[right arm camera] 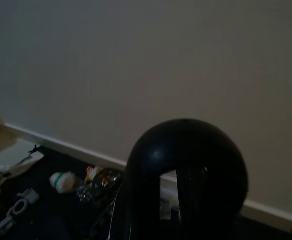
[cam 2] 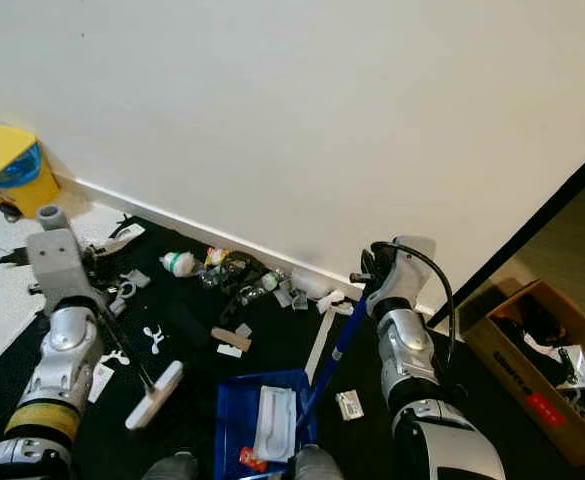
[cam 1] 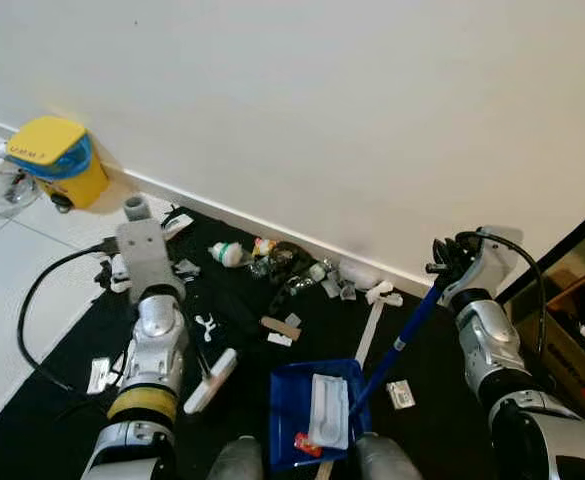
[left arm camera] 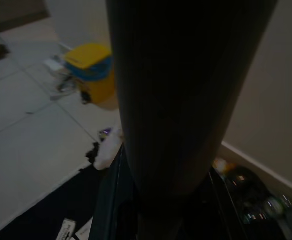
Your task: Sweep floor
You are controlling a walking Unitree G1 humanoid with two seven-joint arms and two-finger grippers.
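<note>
A blue dustpan (cam 1: 290,400) stands on the black mat (cam 1: 442,400) just ahead of my feet, with white packaging and a red scrap inside. Its long blue handle (cam 1: 402,340) slants up to my right gripper (cam 1: 440,270), which is shut on its black top end (right arm camera: 185,170). My left gripper (cam 1: 140,262) is shut on the thin dark stick of a brush, whose white head (cam 1: 212,380) rests on the mat left of the pan. Litter (cam 1: 282,262) lies along the baseboard: a small white bottle (cam 1: 227,254), wrappers, a cardboard scrap (cam 1: 280,327), a white strip (cam 1: 370,330).
A yellow and blue bin (cam 1: 57,160) sits against the wall at the far left on white tiles. A black cable (cam 1: 32,300) loops off the mat's left edge. An open cardboard box (cam 1: 582,340) stands at the right. The white wall closes off the front.
</note>
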